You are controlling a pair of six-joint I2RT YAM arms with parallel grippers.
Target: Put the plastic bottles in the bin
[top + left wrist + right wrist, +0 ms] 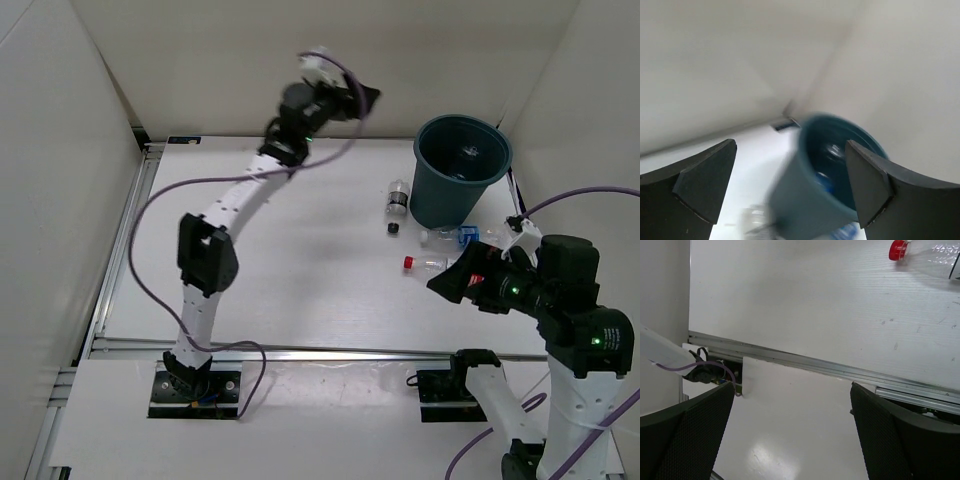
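The dark teal bin [462, 170] stands at the back right; the blurred left wrist view [812, 200] shows a blue-labelled bottle [824, 183] inside it. On the table beside it lie a dark-labelled bottle [397, 199], a blue-labelled bottle [450, 237] and a red-capped bottle [425, 263], which also shows in the right wrist view [927, 255]. My left gripper [366, 98] [790, 185] is open and empty, raised left of the bin. My right gripper [446, 283] [792, 430] is open and empty, raised high above the table.
A small dark cap [393, 228] is on the dark-labelled bottle. White walls enclose the table at the back and both sides. An aluminium rail [320, 350] [805, 360] runs along the table's front edge.
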